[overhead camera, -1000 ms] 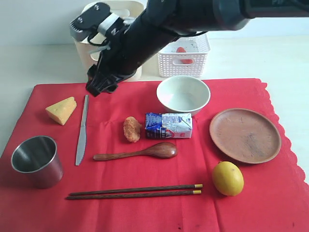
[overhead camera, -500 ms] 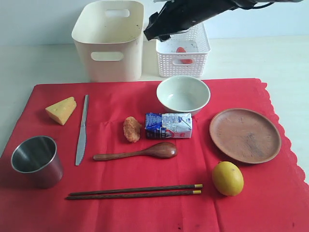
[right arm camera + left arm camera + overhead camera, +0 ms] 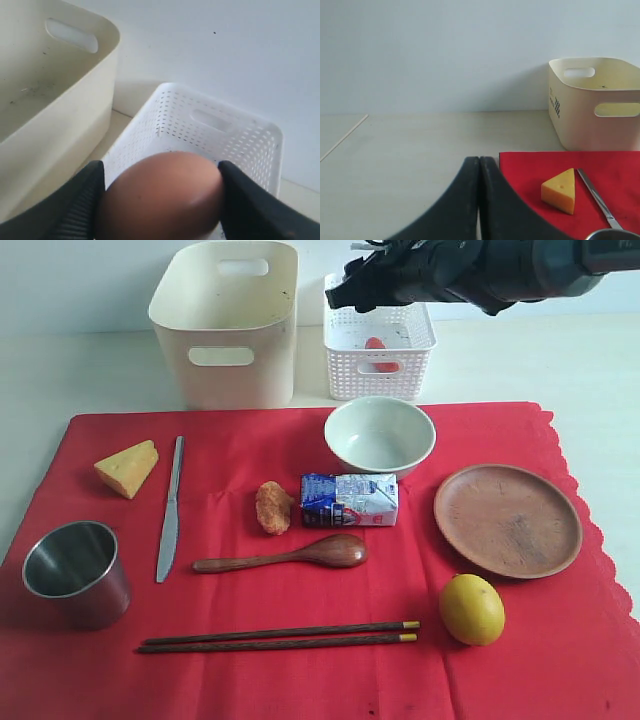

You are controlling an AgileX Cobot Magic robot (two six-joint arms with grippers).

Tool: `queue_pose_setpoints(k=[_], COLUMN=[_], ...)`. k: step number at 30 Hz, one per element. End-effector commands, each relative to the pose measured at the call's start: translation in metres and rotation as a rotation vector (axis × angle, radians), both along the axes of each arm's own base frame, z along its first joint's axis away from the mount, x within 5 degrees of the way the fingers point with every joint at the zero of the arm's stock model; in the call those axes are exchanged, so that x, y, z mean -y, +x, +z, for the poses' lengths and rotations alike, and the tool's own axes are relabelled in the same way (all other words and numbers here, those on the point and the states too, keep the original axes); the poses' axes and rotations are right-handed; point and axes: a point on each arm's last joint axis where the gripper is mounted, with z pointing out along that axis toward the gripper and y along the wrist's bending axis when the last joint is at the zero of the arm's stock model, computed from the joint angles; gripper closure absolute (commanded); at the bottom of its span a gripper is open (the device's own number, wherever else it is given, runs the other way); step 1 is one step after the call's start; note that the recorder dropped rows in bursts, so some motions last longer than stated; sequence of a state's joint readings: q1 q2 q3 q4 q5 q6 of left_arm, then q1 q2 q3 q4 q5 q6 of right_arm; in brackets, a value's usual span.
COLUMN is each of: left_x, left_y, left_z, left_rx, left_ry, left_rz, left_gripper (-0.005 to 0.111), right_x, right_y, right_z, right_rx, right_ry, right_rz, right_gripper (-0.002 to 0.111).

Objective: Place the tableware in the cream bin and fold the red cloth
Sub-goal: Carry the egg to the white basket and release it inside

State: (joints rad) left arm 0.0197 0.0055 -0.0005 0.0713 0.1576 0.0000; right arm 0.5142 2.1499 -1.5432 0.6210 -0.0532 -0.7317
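The red cloth (image 3: 240,450) carries the pale green bowl (image 3: 380,435), brown plate (image 3: 507,520), steel cup (image 3: 75,572), knife (image 3: 170,508), wooden spoon (image 3: 285,555) and chopsticks (image 3: 280,636). Behind the cloth stands the cream bin (image 3: 228,325), with nothing in it. My right gripper (image 3: 350,292) hovers above the white basket (image 3: 380,370), shut on a brown egg (image 3: 162,197). My left gripper (image 3: 479,162) is shut and holds nothing. It hangs over bare table by the cloth's corner (image 3: 520,162), and the exterior view does not show it.
Cheese (image 3: 128,468), a fried piece (image 3: 273,507), a milk carton (image 3: 350,500) and a lemon (image 3: 471,609) lie among the tableware. A red item (image 3: 375,343) lies in the white basket. The pale table runs on past the cloth on the left and right.
My right arm has swung from in front of the cream bin, over the cloth's far left, rightward to above the white basket. The things on the cloth have not moved.
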Motion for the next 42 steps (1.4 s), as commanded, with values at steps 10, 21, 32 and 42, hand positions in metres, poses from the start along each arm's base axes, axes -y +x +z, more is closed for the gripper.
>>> queue_pose_setpoints(k=[10, 21, 32, 42], left_x=[0.0, 0.0, 0.0, 0.0], left_y=[0.0, 0.0, 0.0, 0.0], left_z=[0.0, 0.0, 0.0, 0.0], left_rx=[0.008, 0.008, 0.008, 0.008], left_ry=[0.003, 0.003, 0.003, 0.003], left_rz=[0.002, 0.002, 0.002, 0.002], left_gripper=[0.107, 0.107, 0.107, 0.107], right_x=[0.026, 0.033, 0.032, 0.032], right_y=[0.021, 0.023, 0.023, 0.021], right_z=[-0.041, -0.046, -0.046, -0.026], right_rx=[-0.077, -0.117, -0.114, -0.094], right_ry=[0.101, 0.132, 0.129, 0.142], right_rz=[-0.206, -0.238, -0.234, -0.213], right_gripper=[0.094, 0.088, 0.037, 0.036])
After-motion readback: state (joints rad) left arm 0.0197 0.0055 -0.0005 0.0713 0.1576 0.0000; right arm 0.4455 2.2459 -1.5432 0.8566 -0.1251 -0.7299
